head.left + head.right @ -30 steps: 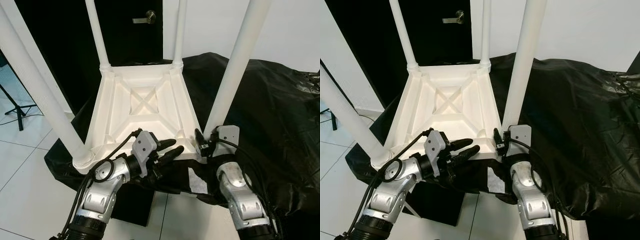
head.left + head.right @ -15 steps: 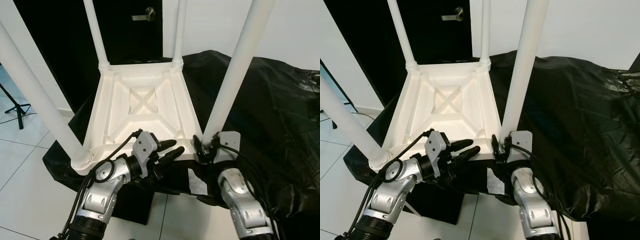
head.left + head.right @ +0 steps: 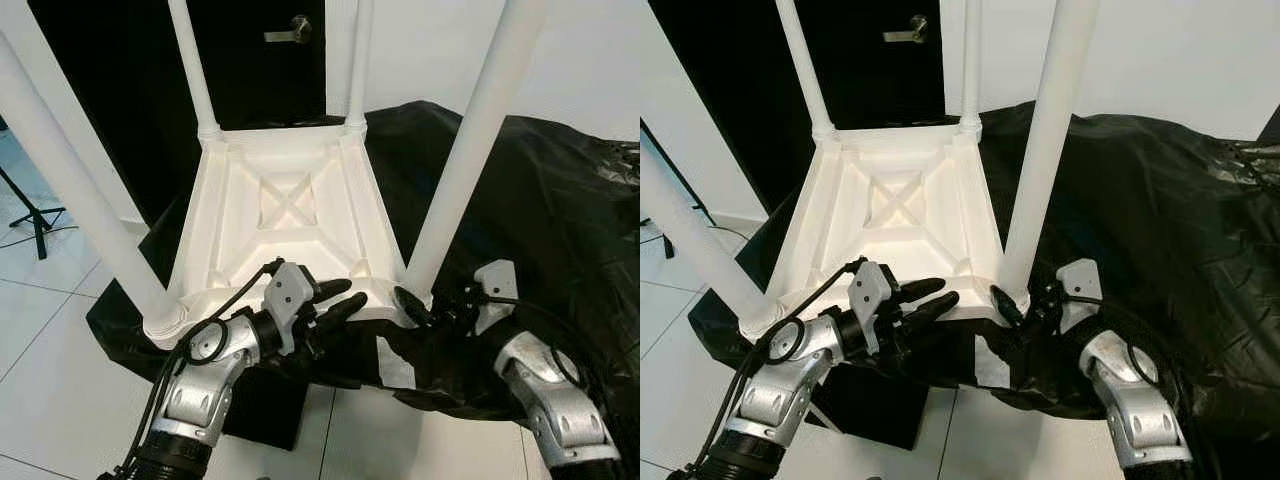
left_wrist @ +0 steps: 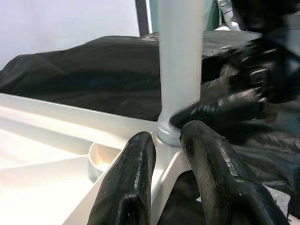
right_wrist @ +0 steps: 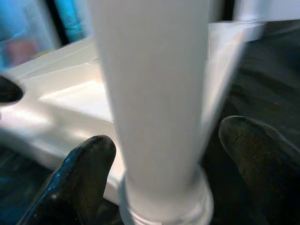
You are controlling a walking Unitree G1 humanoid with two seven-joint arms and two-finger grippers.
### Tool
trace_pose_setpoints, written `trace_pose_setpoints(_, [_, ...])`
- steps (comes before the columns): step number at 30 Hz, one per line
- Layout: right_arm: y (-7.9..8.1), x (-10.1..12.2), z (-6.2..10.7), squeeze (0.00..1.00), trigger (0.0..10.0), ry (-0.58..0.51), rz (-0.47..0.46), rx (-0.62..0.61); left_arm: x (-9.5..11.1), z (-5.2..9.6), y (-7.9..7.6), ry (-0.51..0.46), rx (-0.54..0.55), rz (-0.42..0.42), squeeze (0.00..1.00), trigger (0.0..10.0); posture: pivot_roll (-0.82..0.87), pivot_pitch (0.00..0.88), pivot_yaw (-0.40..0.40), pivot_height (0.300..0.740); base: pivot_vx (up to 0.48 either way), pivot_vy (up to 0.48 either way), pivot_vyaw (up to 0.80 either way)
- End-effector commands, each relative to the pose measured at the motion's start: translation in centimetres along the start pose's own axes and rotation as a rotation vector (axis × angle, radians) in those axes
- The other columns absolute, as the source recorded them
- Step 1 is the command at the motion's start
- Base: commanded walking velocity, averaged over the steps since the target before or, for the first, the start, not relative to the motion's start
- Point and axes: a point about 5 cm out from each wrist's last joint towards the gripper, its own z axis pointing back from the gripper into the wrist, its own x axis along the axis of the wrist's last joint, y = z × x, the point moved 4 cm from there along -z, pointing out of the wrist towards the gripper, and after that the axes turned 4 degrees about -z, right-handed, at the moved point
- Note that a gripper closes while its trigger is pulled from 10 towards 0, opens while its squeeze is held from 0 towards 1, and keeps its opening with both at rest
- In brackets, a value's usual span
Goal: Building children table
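I see the white children's table lying upside down on a bench draped in black plastic sheeting, its underside facing up with a moulded cross at the centre. I count four white legs standing up from its corners, two far and two near; all four are cut off by the edges of the head views, so I cannot see their ends. The bench itself is hidden under the sheeting, which hangs over the near edge towards the white tiled floor. Behind the table is a black door with one metal lever handle; at the far left a bit of black stand on the floor is cut off by the frame edge.

My left gripper sits at the table's near edge, its two fingers close together and pinching the thin rim just beside the base of the near right leg. My right gripper is at that same leg's base, its fingers spread on either side of the collar; that wrist view is blurred, so I cannot tell whether they touch it.
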Motion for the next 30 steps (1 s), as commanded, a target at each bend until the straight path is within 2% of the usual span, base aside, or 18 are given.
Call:
trace_pose_setpoints(1, [-0.3,0.3,-0.6,0.0,10.0,0.004,0.039,0.054,-0.2,0.1,0.6,0.016,0.038,-0.007,0.0,10.0,-0.04,0.0,0.014,0.74,0.0,0.0,0.0])
trace_pose_setpoints(7, [-0.5,0.5,-1.7,0.0,10.0,0.013,0.084,0.116,-0.2,0.2,0.7,0.017,0.043,-0.012,0.0,10.0,-0.03,0.0,0.011,0.74,0.0,0.0,0.0])
trace_pose_setpoints(8, [-0.4,0.3,-2.2,0.0,1.5,0.022,0.096,0.155,-0.2,0.3,0.8,0.018,0.05,-0.014,0.0,10.0,-0.02,0.0,0.006,0.74,0.0,0.0,0.0])
trace_pose_setpoints(9, [-0.4,0.3,-2.2,0.0,1.5,0.022,0.096,0.155,-0.2,0.3,0.8,0.018,0.05,-0.014,0.0,10.0,-0.02,0.0,0.006,0.74,0.0,0.0,0.0])
trace_pose_setpoints(10, [-0.4,0.2,-2.3,0.0,0.0,0.024,0.088,0.168,-0.2,0.4,0.8,0.018,0.052,-0.014,0.0,10.0,-0.02,0.0,0.004,0.74,0.0,0.0,0.0])
trace_pose_setpoints(15, [-0.3,0.0,-2.3,0.0,0.0,0.024,0.061,0.176,-0.1,0.5,0.8,0.018,0.063,-0.014,0.0,10.0,-0.01,0.0,0.0,0.74,0.0,0.0,0.0])
trace_pose_setpoints(21, [-0.7,-0.4,-2.0,0.0,0.0,0.018,0.029,0.088,-0.2,0.5,0.6,0.019,0.064,-0.009,0.0,10.0,-0.03,0.0,0.003,0.74,0.0,0.0,0.0])
trace_pose_setpoints(27, [-1.5,-1.0,-1.9,0.0,0.0,0.03,0.037,-0.105,-0.2,0.3,0.6,0.018,0.058,-0.005,0.0,10.0,-0.03,0.0,0.007,0.74,0.0,0.0,0.0])
trace_pose_setpoints(28, [-1.5,-1.0,-1.9,0.0,0.0,0.03,0.037,-0.105,-0.2,0.3,0.6,0.018,0.058,-0.005,0.0,10.0,-0.03,0.0,0.007,0.74,0.0,0.0,0.0])
trace_pose_setpoints(30, [-1.5,-1.0,-1.7,0.0,0.0,0.017,0.001,-0.227,-0.2,0.2,0.5,0.016,0.054,-0.002,0.0,10.0,-0.04,0.0,0.01,0.74,0.0,0.0,0.0])
